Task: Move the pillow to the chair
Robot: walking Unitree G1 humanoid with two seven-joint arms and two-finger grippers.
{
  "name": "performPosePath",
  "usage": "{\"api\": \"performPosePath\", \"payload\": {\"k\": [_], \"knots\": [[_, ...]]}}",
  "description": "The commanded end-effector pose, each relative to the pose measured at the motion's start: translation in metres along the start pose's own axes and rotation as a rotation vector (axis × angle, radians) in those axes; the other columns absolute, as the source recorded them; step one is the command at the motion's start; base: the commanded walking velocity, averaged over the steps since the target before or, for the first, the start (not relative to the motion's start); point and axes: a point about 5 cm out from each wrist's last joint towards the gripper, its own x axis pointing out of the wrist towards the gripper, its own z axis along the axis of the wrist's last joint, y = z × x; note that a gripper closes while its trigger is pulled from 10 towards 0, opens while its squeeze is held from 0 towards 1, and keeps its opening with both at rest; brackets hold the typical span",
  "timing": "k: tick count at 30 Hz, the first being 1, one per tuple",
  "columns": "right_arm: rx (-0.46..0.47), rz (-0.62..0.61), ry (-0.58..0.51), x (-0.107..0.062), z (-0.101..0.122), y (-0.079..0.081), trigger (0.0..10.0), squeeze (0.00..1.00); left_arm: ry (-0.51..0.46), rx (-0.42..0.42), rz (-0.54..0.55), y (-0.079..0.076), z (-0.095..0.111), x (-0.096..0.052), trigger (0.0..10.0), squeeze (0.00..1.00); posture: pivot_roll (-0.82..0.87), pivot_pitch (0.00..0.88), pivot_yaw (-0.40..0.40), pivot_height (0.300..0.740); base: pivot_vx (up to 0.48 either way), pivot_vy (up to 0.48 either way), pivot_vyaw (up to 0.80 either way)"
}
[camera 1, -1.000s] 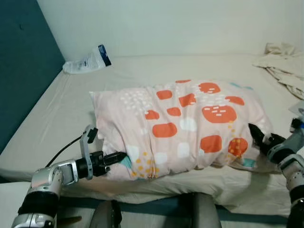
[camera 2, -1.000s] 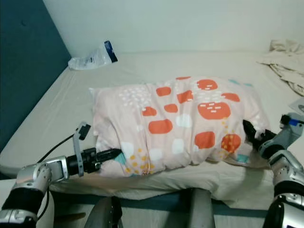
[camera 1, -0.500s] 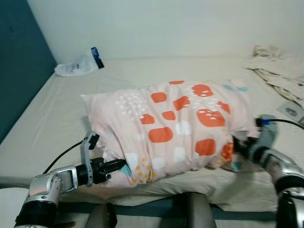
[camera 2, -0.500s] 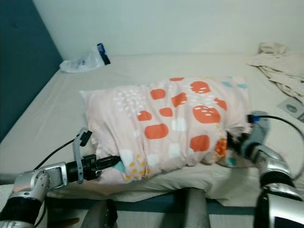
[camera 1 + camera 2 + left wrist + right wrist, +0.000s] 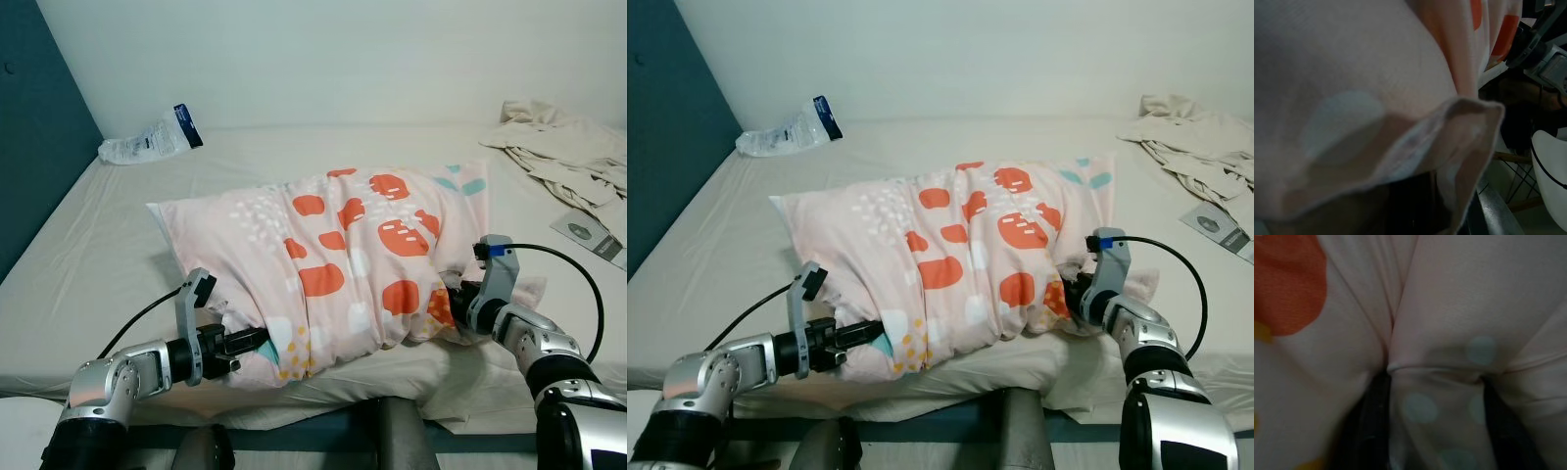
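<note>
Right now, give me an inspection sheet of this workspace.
Surface: bed with a pale sheet.
Job's things: pillow lies on the bed, squeezed at both ends; white chair seat in the left wrist view.
Clutter: plastic pack at the far corner, crumpled cloth and a leaflet on the robot's right.
Grippers: left gripper and right gripper pressed into the pillow ends.
Cables: black cable loops off the right wrist.
Surroundings: white wall, teal headboard.

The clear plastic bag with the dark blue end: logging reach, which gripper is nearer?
Left. The left gripper is on the plastic bag's side; the right gripper is across the pillow.
</note>
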Motion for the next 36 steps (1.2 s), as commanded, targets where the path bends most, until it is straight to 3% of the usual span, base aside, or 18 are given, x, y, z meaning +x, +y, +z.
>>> {"api": "performPosePath", "payload": {"k": [1,9,17,19,24,25,26,28,29,30,31,32,36], "knots": [[0.058,0.095,0.164,0.012,-0.043,0.026,0.0,0.00,0.037,-0.020,-0.077,-0.012,-0.010,0.016,0.0,0.00,0.08,0.124,0.039,0.548,0.000,0.000,0.00],[-0.021,0.082,0.119,0.016,-0.036,0.029,0.0,0.00,0.032,0.033,-0.031,-0.011,-0.010,0.027,0.0,0.00,0.08,0.108,0.038,0.548,0.000,0.000,0.00],[-0.063,0.072,0.031,0.019,-0.022,0.035,0.0,0.00,-0.042,0.050,0.055,-0.007,-0.002,0.032,0.0,0.00,0.07,0.111,0.040,0.548,0.000,0.000,0.00],[-0.082,0.072,-0.057,0.020,-0.009,0.040,0.0,0.00,-0.149,0.059,0.082,-0.012,0.013,0.034,0.0,0.00,0.07,0.113,0.039,0.548,0.000,0.000,0.00],[-0.115,0.061,-0.195,0.019,0.011,0.048,0.0,0.00,-0.264,0.058,0.127,-0.015,0.028,0.035,0.0,0.00,0.06,0.113,0.034,0.548,0.000,0.000,0.00],[-0.136,0.062,-0.235,0.019,0.016,0.051,0.0,0.00,-0.297,0.060,0.154,-0.015,0.033,0.035,0.0,0.00,0.06,0.112,0.033,0.548,0.000,0.000,0.00],[-0.194,0.042,-0.347,0.016,0.032,0.062,0.0,0.00,-0.399,0.047,0.241,-0.014,0.045,0.035,0.0,0.00,0.06,0.109,0.014,0.548,0.000,0.000,0.00],[-0.225,0.034,-0.390,0.015,0.039,0.068,0.0,0.00,-0.437,0.030,0.274,-0.014,0.049,0.035,0.0,0.00,0.06,0.109,0.014,0.548,0.000,0.000,0.00],[-0.258,0.050,-0.455,0.012,0.047,0.079,0.0,0.00,-0.474,0.034,0.318,-0.015,0.053,0.035,0.0,0.00,0.06,0.107,0.003,0.548,0.000,0.000,0.00],[-0.258,0.050,-0.455,0.012,0.047,0.079,0.0,0.00,-0.474,0.034,0.318,-0.015,0.053,0.035,0.0,0.00,0.06,0.107,0.003,0.548,0.000,0.000,0.00],[-0.273,0.105,-0.564,0.007,0.060,0.101,0.0,0.00,-0.539,0.062,0.318,-0.026,0.061,0.037,0.0,0.00,0.06,0.104,-0.005,0.548,0.000,0.000,0.00],[-0.284,0.127,-0.611,0.005,0.066,0.111,0.0,0.00,-0.583,0.053,0.309,-0.033,0.067,0.037,0.0,0.00,0.05,0.104,-0.008,0.548,0.000,0.000,0.00],[-0.313,0.149,-0.668,0.002,0.075,0.126,0.0,0.00,-0.624,0.011,0.328,-0.039,0.074,0.037,0.0,0.00,0.05,0.101,-0.011,0.548,0.000,0.000,0.00]]}}
